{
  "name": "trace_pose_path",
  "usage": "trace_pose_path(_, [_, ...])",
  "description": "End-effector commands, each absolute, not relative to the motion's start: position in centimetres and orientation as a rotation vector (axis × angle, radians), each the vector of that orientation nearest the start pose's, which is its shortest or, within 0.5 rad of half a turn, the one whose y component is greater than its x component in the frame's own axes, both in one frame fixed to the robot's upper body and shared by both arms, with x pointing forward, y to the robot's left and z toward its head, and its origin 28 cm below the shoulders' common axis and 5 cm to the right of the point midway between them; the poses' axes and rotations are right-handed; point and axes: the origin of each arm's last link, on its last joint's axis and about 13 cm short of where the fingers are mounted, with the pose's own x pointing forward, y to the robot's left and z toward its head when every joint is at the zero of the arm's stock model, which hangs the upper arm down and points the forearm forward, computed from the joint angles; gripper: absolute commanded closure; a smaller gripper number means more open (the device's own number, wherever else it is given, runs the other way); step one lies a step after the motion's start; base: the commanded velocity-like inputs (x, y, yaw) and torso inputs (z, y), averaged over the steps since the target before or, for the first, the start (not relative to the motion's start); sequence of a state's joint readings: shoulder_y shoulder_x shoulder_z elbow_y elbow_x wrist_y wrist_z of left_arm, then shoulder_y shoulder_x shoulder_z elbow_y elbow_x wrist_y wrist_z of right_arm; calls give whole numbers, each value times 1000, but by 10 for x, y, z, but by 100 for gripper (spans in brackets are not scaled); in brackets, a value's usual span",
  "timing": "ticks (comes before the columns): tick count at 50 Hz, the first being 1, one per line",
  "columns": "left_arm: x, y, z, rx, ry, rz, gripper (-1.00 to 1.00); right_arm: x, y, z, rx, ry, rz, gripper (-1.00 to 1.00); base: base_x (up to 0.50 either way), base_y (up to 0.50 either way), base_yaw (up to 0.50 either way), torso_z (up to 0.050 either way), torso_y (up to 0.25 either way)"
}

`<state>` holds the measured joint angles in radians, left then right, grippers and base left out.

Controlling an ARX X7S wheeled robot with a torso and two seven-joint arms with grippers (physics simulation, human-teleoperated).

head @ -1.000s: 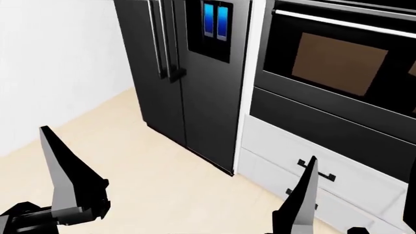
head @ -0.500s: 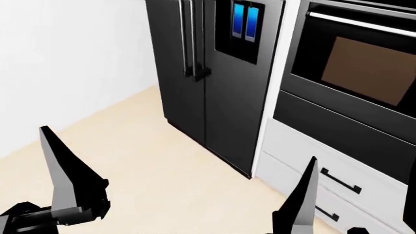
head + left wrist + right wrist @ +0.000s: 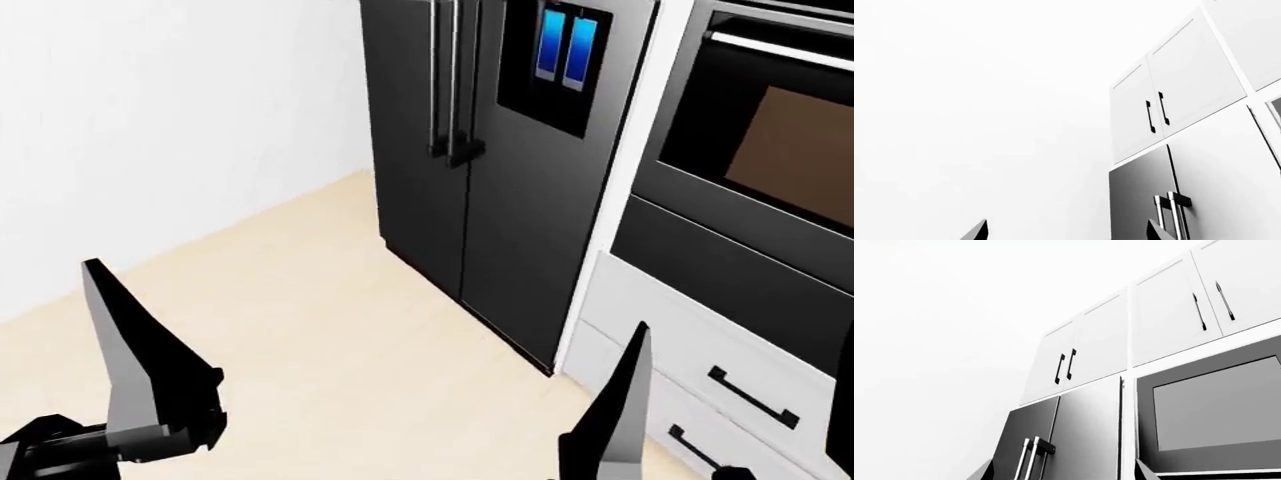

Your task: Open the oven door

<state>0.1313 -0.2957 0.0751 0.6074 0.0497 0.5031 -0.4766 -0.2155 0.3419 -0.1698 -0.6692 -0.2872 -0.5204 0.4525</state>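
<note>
The oven door [image 3: 747,150] is glossy black (brownish glass window, silver metal bar handle).

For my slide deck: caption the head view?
Both grippers hang low, far from the closed oven door at right, beside the black fridge.

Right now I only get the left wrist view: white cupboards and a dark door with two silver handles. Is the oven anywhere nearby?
Observer: Yes. In the head view the oven door, with its brownish window, sits just right of the fridge.
Operator: Is there something to pull it by?
Observer: A silver bar runs along its top edge.
Operator: Is a hand on it yet?
Observer: No. The right wrist view shows the right hand open, holding nothing, apart from the oven, whose door looks shut.
</note>
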Motion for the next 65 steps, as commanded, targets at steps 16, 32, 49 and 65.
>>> trace_pose_path(16, [159, 224, 149, 22, -996, 194, -100, 138, -99, 143, -223, -1037, -33, -100, 0, 0, 320, 0, 0])
trace_pose_path(32, [160, 224, 148, 23, -995, 191, -100, 139, -100, 143, -228, -1031, -33, -100, -9, 6, 140, 0, 0])
trace_pose_path(49, [159, 224, 149, 25, -1011, 177, -100, 139, -100, 143, -229, -1034, -34, -100, 0, 0, 0, -3, 0])
trace_pose_path(65, [159, 224, 149, 25, -1008, 179, -100, 140, -100, 143, -230, -1032, -38, -100, 0, 0, 0, -22, 0])
